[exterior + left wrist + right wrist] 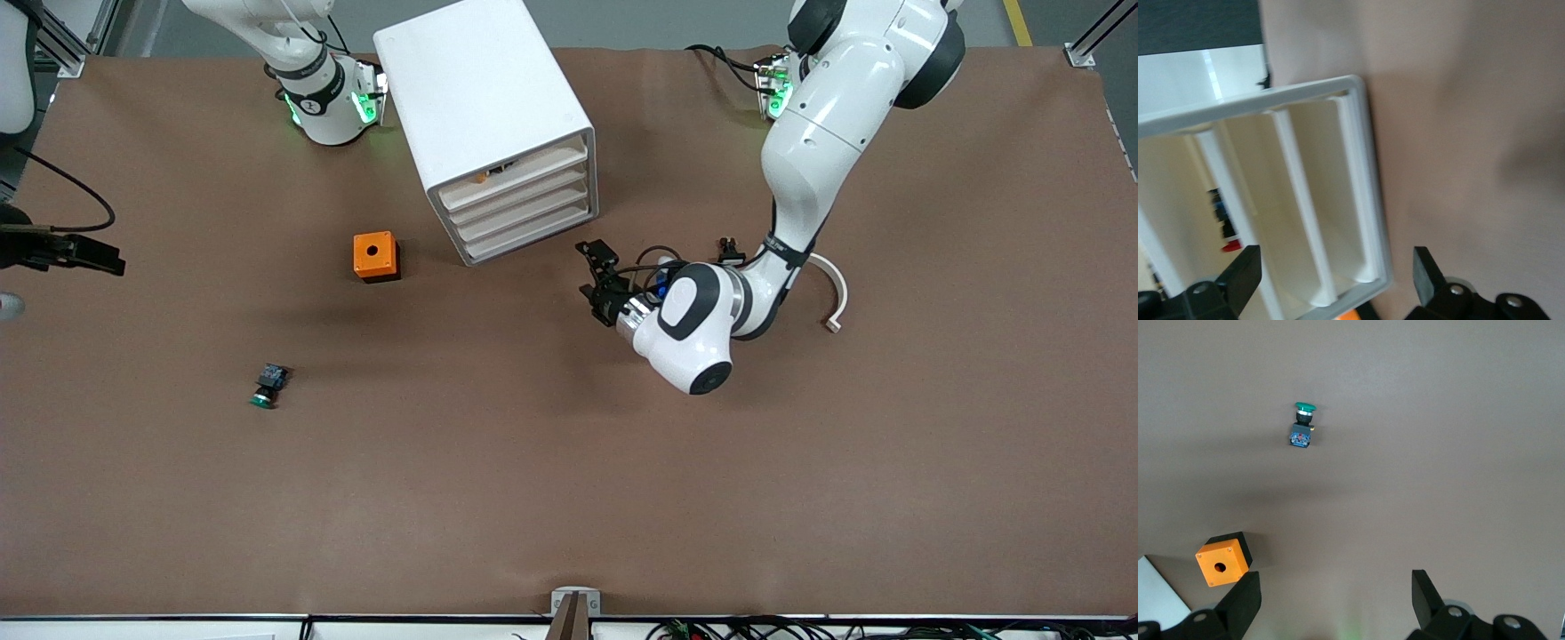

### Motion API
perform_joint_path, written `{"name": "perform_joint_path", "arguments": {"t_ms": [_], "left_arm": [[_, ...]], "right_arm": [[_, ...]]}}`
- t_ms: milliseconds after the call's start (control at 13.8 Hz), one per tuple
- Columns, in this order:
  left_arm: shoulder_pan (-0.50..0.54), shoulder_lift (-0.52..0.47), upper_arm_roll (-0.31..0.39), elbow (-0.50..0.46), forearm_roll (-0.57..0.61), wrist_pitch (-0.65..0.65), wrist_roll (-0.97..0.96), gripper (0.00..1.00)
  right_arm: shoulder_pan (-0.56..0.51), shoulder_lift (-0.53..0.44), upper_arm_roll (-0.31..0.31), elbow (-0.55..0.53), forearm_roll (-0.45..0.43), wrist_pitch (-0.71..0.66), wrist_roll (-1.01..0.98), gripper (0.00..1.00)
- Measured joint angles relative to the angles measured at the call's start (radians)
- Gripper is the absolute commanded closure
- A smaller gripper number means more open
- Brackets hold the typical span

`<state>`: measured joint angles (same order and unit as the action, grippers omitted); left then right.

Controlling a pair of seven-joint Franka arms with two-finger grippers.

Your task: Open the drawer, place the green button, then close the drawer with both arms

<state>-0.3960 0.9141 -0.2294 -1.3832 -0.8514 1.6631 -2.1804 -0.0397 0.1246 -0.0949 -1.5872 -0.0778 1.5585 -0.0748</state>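
Note:
The white cabinet (484,107) stands near the robots' bases, and its stacked drawers (524,218) all look pushed in. My left gripper (589,272) is open and empty. It is just in front of the drawer faces, at the cabinet's corner toward the left arm's end. In the left wrist view the fingers (1238,277) stand wide apart before the drawer fronts (1305,200). The green-capped button (268,386) lies on the table toward the right arm's end and also shows in the right wrist view (1303,425). My right gripper (1337,600) is open, empty and high over the table.
An orange cube with a hole (375,256) sits beside the cabinet, between it and the button; it also shows in the right wrist view (1223,560). A small black part (729,249) and a white curved piece (836,293) lie by the left arm.

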Motion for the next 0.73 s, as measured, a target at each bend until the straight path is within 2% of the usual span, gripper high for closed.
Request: {"name": "perform_joint_path", "arguments": {"t_ms": [218,291,436,509,727], "left_arm": [[-0.001,0.024,-0.004,0.001,-0.067,-0.023,-0.005,0.0],[-0.002,0.033,-0.004,0.001,-0.077,-0.027,-0.005,0.1],[-0.013,0.05,-0.006,0.001,-0.081,-0.037,-0.006,0.21],[-0.023,0.056,-0.006,0.001,-0.082,-0.044,-0.006,0.25],[-0.059,0.07,-0.007,0.001,-0.089,-0.066,-0.008,0.28]], "right_arm": [[-0.004,0.023,-0.002,-0.061,0.023,0.114,0.032,0.0],[-0.011,0.029,-0.003,-0.103,0.045,0.17,0.039,0.0],[-0.032,0.04,-0.004,-0.193,0.072,0.29,0.044,0.0],[-0.04,0.043,-0.005,-0.241,0.081,0.356,0.054,0.0],[-0.036,0.054,0.0,-0.368,0.095,0.543,0.13,0.0]]}}
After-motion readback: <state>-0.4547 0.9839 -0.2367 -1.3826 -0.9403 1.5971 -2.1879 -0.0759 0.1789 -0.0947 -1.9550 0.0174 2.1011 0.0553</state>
